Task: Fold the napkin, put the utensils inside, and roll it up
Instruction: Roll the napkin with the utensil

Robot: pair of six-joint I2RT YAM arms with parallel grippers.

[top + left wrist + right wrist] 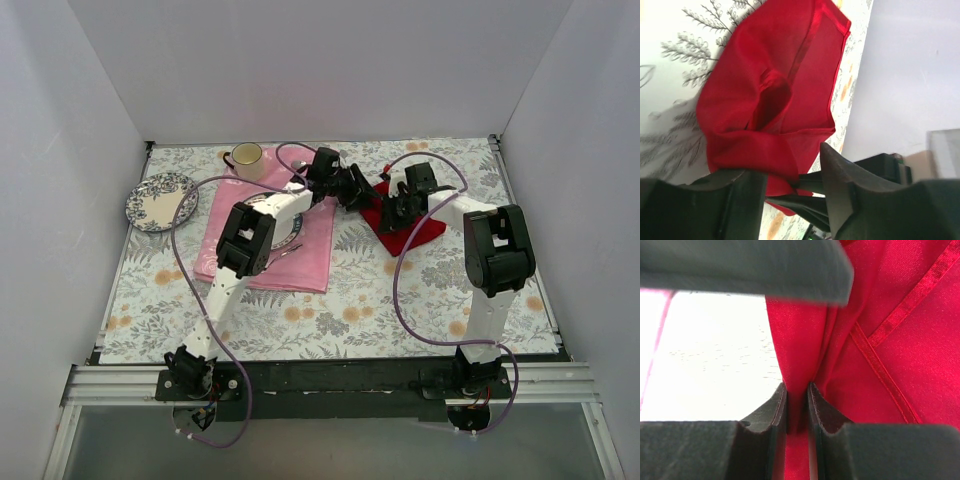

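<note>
The deep red napkin [418,228] lies rumpled on the floral table, right of centre. My right gripper [392,208] is at its left edge. In the right wrist view, that gripper [797,388] is shut on a raised fold of the napkin [900,340], with cloth squeezed between the pads. My left gripper [358,190] hovers just left of it, open. In the left wrist view, its fingers stand apart around the near edge of the napkin [775,75]. I cannot make out the utensils; the left arm covers much of the pink cloth's plate.
A large pale pink cloth [300,262] lies left of centre with a plate [290,232] on it and a thin metal piece [288,252] at the plate's edge. A patterned plate [158,200] and a mug [245,155] sit at the back left. White walls enclose the table.
</note>
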